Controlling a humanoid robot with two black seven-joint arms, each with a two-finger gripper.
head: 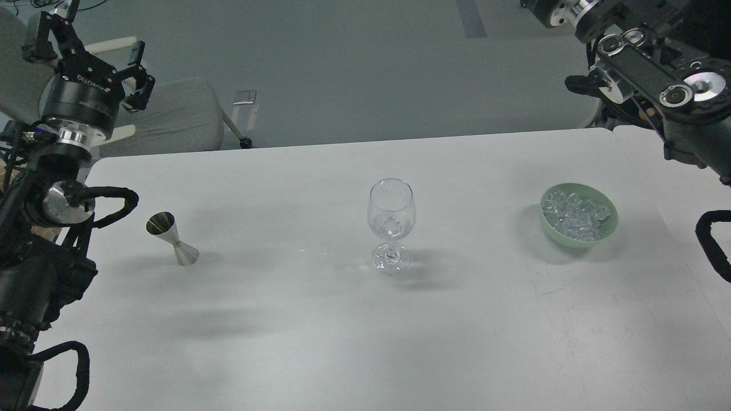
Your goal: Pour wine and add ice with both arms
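From my head I see my left claw (91, 48) open and empty past the table's (285, 342) far left corner, my right claw hidden, ice (577, 216) in the green bowl (606, 233) near the right edge, so I should lift the jigger (171, 237) straight up and tip it slowly into the glass (391, 214).

Left pincer (94, 54) raised, apparently open.

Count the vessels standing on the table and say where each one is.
3. A steel jigger stands at the left, a wine glass in the middle, and a green bowl of ice at the right. Nothing appears hidden.
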